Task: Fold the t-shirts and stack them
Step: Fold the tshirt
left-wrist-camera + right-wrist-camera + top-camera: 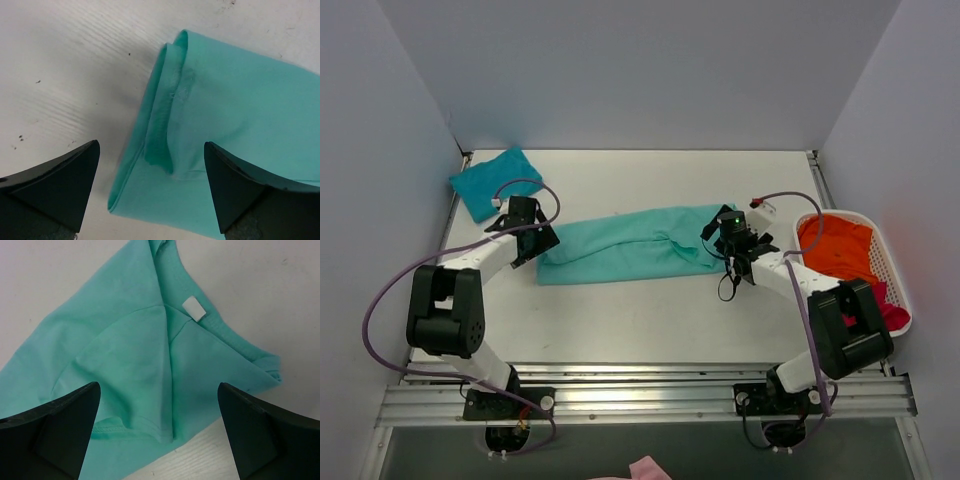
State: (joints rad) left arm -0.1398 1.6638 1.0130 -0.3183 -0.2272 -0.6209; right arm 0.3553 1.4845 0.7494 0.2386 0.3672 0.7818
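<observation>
Mint shirt (620, 250): long folded band on surface (640, 320), axis running left to right. My left hand (542, 245) hangs over its left end, right hand (718, 236) over collar end; both spread wide, empty.

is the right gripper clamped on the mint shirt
No, the right gripper stands wide open over the mint shirt, neither finger pinching cloth.

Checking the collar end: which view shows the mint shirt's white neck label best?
Right wrist: the label is close and unobstructed. Top external shows the shirt too small to reveal it; left wrist shows only its opposite end.
</observation>
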